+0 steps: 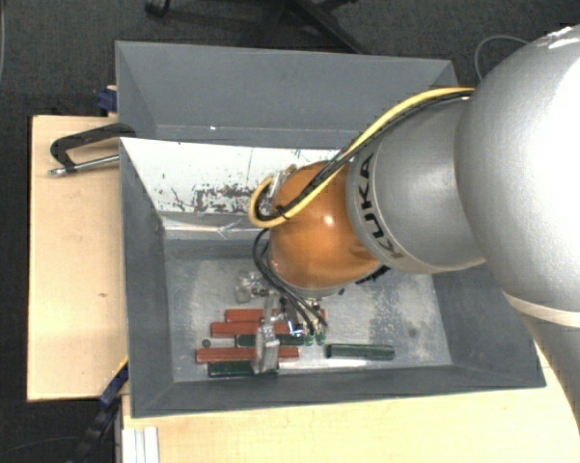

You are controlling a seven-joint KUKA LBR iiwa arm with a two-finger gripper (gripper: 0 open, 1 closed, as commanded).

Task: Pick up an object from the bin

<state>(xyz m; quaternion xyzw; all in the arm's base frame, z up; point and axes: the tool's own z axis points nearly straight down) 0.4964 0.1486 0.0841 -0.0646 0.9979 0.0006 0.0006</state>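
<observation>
My gripper point(268, 353) reaches down from under the orange cover into the near left part of the bin. Its metal fingertips stand among a small cluster of red-brown bars point(243, 317) and dark green bars point(241, 372). One red-brown bar point(224, 355) lies right beside the fingers on their left. Whether any bar sits between the fingers is hidden by the fingers themselves. A separate dark green bar point(361, 352) lies on the bin floor to the right of the gripper.
The arm and its orange cover hang over the bin's middle and hide the floor beneath. The bin's sloped walls rise close on the left and near sides of the cluster. Bare floor shows at the right.
</observation>
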